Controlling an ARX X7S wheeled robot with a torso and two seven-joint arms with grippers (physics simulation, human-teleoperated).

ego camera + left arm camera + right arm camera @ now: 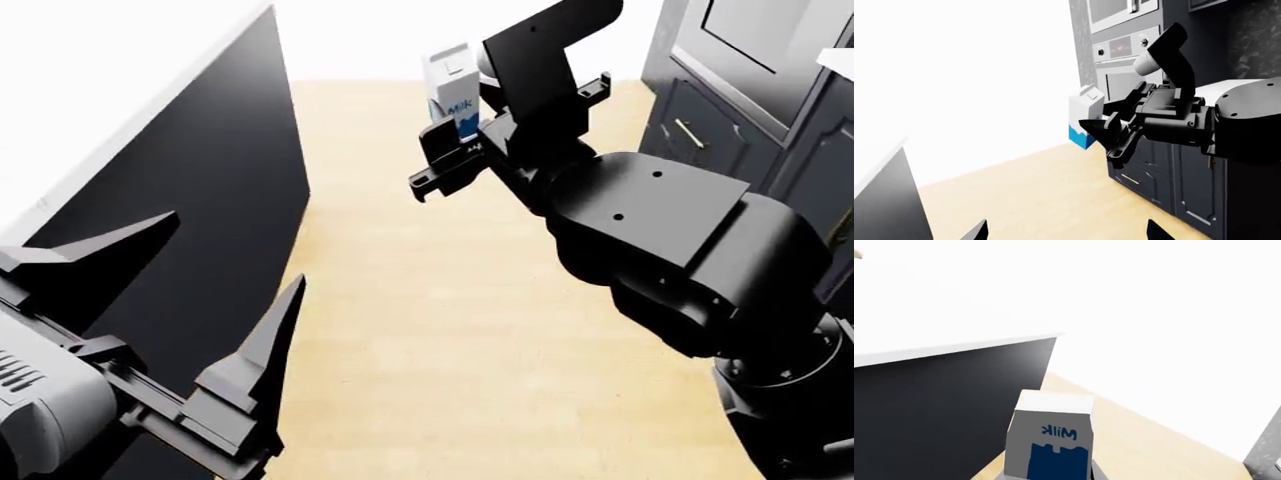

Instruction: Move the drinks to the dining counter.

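A small white-and-blue "Milk" carton point(451, 92) hangs upright in the air over the floor, with my right gripper point(446, 140) shut on its lower part. The left wrist view shows the carton point(1085, 111) in those black fingers point(1095, 127). Seen from the right wrist, the carton point(1051, 440) is close, and the dining counter point(954, 305) with its white top and black side lies beyond it. The same counter point(200, 190) runs along the left of the head view. My left gripper point(234, 255) stands open and empty beside the counter's black side. No other drinks are in view.
Pale wooden floor point(427, 330) runs between the counter and the dark panelled cabinets point(694, 110) at the right. A built-in oven point(1121, 47) stands in the far wall of units, next to a white worktop point(1227, 85). My right arm point(667, 230) fills the middle right.
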